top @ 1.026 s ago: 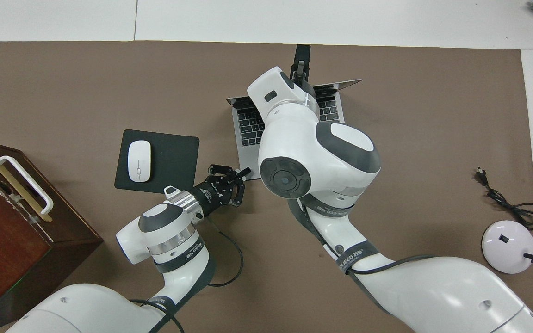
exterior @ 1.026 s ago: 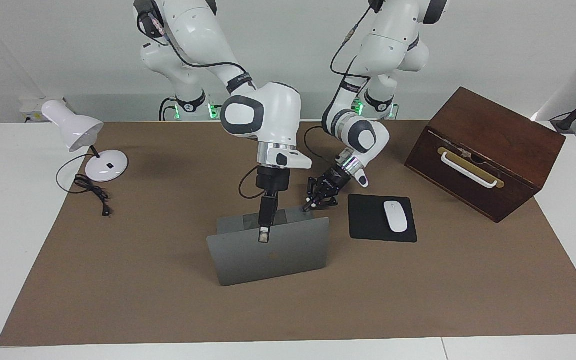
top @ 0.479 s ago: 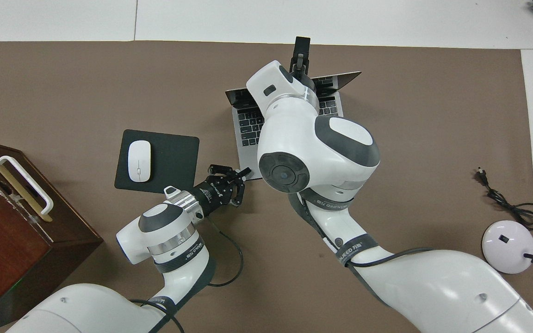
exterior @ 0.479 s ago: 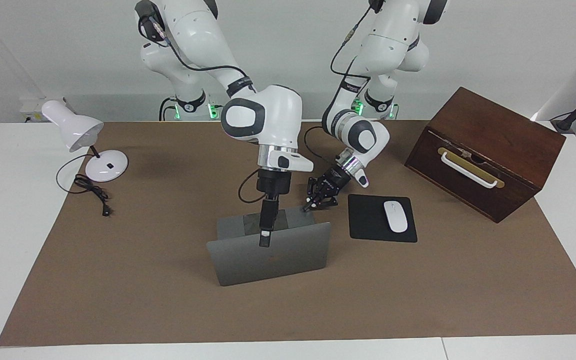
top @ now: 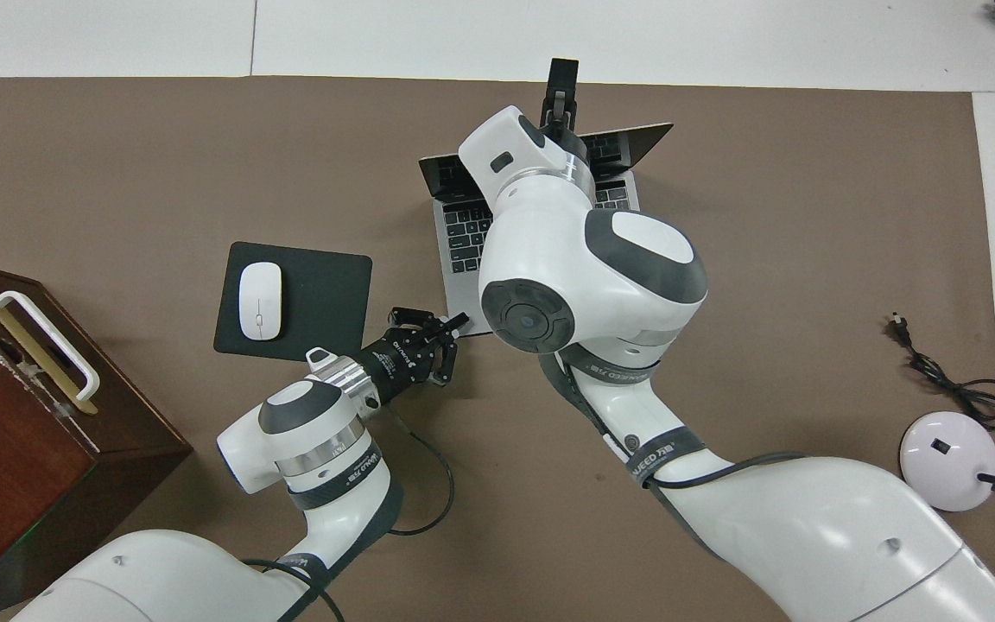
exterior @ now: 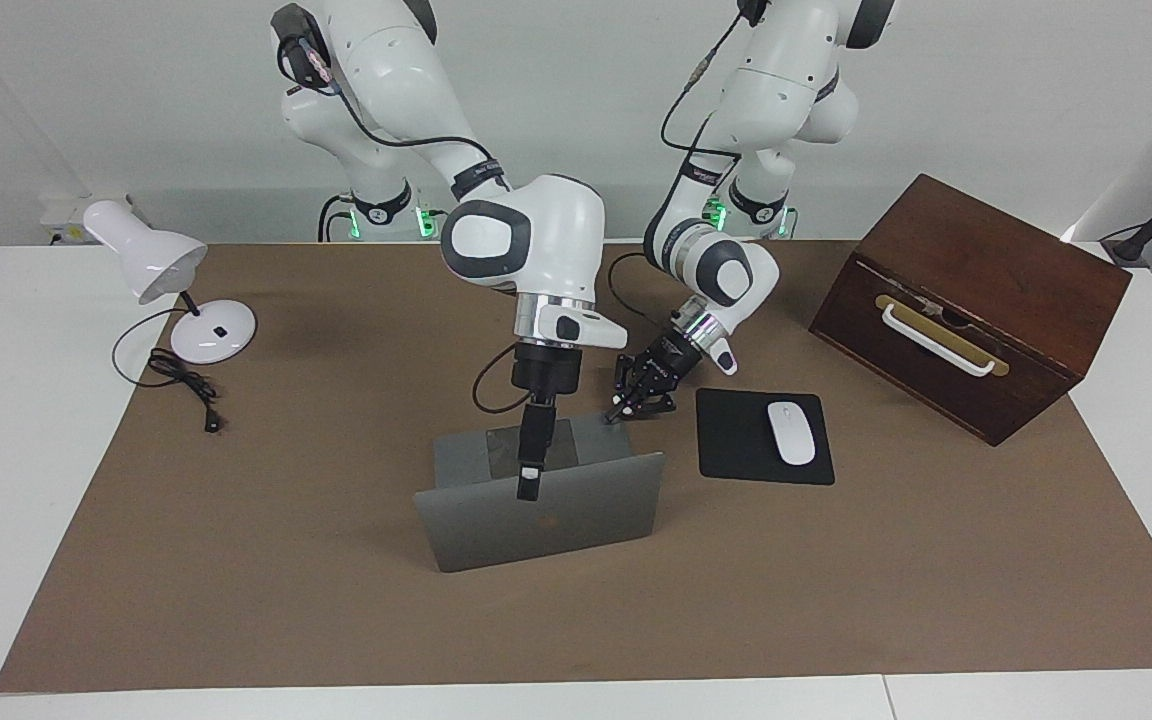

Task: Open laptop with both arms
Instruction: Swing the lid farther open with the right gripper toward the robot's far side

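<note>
The silver-grey laptop (exterior: 576, 510) stands partly open in the middle of the brown mat. Its lid leans away from the robots and its keyboard (top: 463, 233) shows in the overhead view. My right gripper (exterior: 529, 482) comes down from above and is open at the middle of the lid's top edge; it also shows in the overhead view (top: 560, 91). My left gripper (exterior: 626, 408) rests at the base's corner nearest the robots, on the mouse pad's side, and its tip touches that corner in the overhead view (top: 456, 326).
A black mouse pad (exterior: 736, 440) with a white mouse (exterior: 791, 432) lies beside the laptop toward the left arm's end. A dark wooden box (exterior: 976, 270) stands past the pad. A white desk lamp (exterior: 151, 260) and its cable (exterior: 186, 385) are at the right arm's end.
The right gripper has moved away from the robots with the lid's edge, and the lid has tilted further open. The left gripper has stayed at the base's corner.
</note>
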You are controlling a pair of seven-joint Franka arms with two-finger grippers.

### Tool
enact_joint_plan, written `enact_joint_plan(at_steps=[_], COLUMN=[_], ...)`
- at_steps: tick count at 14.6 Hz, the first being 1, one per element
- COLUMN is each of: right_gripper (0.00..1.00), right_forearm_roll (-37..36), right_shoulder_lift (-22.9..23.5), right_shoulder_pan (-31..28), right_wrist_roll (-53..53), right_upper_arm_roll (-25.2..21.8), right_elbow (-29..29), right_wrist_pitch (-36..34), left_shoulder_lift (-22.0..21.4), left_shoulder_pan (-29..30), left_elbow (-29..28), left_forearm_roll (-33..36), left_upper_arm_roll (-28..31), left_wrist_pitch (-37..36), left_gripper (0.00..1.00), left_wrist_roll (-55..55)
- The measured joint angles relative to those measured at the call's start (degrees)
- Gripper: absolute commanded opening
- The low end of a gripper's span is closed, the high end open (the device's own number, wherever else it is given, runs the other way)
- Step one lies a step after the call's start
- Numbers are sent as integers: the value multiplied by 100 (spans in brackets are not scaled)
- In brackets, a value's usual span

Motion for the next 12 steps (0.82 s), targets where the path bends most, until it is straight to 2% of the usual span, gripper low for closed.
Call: enact_joint_plan(at_steps=[12], right_gripper=[100], right_forearm_roll=[-190], right_shoulder_lift=[87], right_shoulder_pan=[-6], right_wrist_roll=[15], right_upper_arm_roll=[0], right_elbow=[154], right_wrist_pitch=[-46], left_shoulder_lift=[0], left_shoulder_pan=[0], left_elbow=[-1], left_forearm_roll=[-10], left_upper_arm_roll=[0], left_wrist_pitch=[0], left_gripper=[0], left_wrist_roll=[0])
